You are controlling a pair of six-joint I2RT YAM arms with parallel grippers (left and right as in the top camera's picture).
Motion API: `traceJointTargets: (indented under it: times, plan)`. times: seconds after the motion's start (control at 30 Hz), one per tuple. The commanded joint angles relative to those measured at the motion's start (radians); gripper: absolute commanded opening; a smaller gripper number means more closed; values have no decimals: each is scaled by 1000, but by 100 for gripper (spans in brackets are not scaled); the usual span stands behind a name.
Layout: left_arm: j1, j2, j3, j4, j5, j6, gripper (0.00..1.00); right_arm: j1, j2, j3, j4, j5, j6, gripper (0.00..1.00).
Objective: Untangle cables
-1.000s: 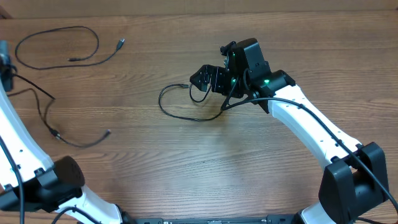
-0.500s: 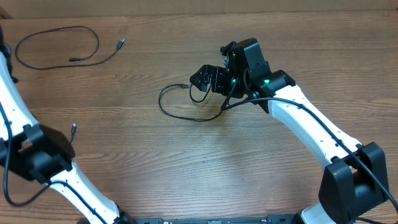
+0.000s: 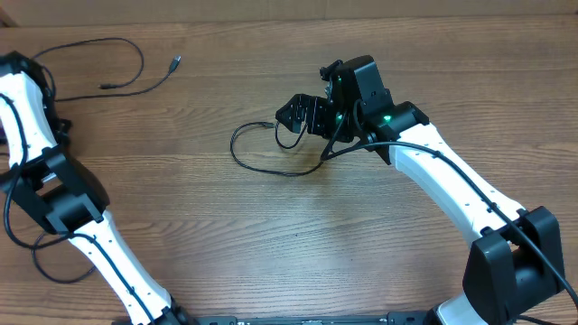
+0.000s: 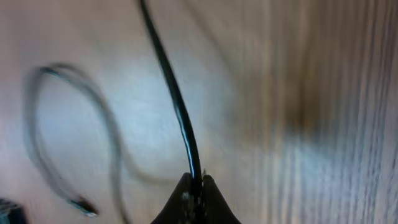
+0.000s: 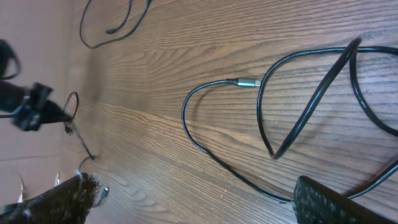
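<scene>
The cables lie in three places, already well apart. One pinched cable runs up out of the left gripper, whose fingers are pressed together on it at the far left edge of the overhead view, probably so that strand can be drawn clear of the others. The middle cable sprawls at mid-frame in a crossed loop ending in a silvery plug. The right gripper hangs well above it with its fingers spread wide and nothing between them (likely poised to take the crossing). A third cable curls loose at the upper left of the wooden table, partly under the left arm.
</scene>
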Motion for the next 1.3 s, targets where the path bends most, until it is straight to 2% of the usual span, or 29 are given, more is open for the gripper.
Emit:
traceJointTargets:
  times: [0.0,0.03,0.13,0.3,0.67,0.73,0.8,0.9,1.03,1.2,1.27]
  plan:
    - [-2,58,4,37,221,209,4,0,-25,2,6,10,-7,100]
    - [-2,69,4,70,313,315,4,0,-25,2,6,10,-7,100]
    - [0,70,5,114,439,443,4,0,-25,2,6,10,-7,100]
    - [1,60,26,165,570,518,4,0,-25,2,6,10,-7,100]
    - [6,60,358,69,629,485,5,0,-24,2,7,19,-7,100]
    - [8,60,380,50,683,486,11,0,-24,2,6,34,-7,100]
    - [8,60,382,31,704,481,10,0,-24,2,6,44,-7,100]
    - [5,65,372,-3,640,478,5,0,-24,2,6,44,-7,100]
    - [-4,65,349,-50,498,463,5,0,-24,2,6,44,-7,100]
    - [-11,65,297,-88,403,481,17,0,-24,2,6,44,-7,100]
    - [-14,65,263,-88,382,483,18,0,-24,2,6,44,-7,100]
